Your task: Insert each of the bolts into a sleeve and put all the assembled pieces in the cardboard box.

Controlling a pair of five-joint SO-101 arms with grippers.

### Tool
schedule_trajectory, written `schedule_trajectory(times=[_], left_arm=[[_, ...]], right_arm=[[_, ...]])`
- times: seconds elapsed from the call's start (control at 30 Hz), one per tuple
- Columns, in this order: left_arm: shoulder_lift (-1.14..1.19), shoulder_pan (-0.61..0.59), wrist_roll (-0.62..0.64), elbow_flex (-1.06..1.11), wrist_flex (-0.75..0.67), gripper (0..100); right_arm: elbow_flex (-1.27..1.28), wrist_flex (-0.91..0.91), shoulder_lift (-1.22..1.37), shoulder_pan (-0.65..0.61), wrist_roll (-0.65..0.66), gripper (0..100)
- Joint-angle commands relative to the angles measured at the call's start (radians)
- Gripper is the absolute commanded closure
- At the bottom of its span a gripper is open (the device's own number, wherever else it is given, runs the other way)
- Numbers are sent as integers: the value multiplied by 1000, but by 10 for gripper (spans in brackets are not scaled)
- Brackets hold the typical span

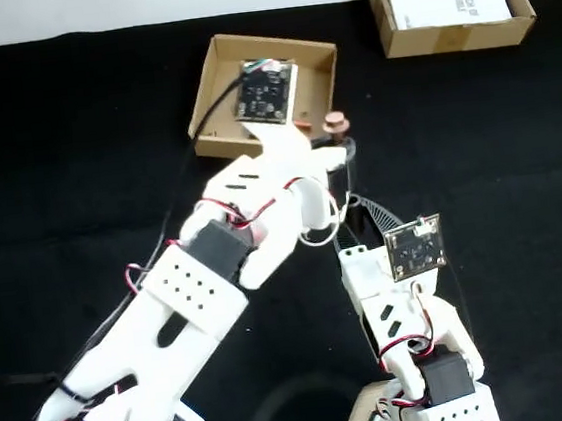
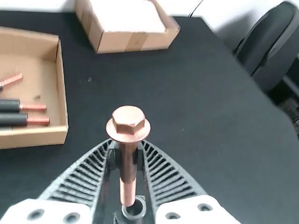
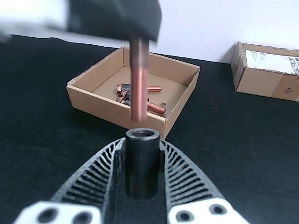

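Observation:
My left gripper [image 2: 127, 150] is shut on a copper bolt [image 2: 127, 140], held upright with its hex head on top. The bolt's tip hangs just above the mouth of a black sleeve [image 3: 142, 161], which my right gripper [image 3: 142, 147] is shut on and holds upright. In the high view the bolt head [image 1: 335, 124] sits beside the near right corner of the open cardboard box [image 1: 218, 106], with the right gripper [image 1: 353, 206] just in front of it. In the cardboard box [image 3: 112, 109] lie several assembled bolt-and-sleeve pieces [image 3: 140, 95].
A second cardboard box [image 1: 453, 33] with white contents stands at the back right of the black table. The left arm [image 1: 198, 280] crosses from the front left toward the middle. The right arm's base [image 1: 429, 376] is at the front.

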Motion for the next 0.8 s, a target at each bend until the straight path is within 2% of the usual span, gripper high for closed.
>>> schedule_trajectory(times=[0.0, 0.57, 0.77], left_arm=[[18, 12, 0, -53, -25, 992], [33, 50, 3, -50, -11, 992], [33, 44, 68, -53, 55, 992]], right_arm=[[-28, -2, -7, -2, 3, 992], [-28, -2, -7, -1, 3, 992], [-28, -2, -7, 1, 3, 992]])
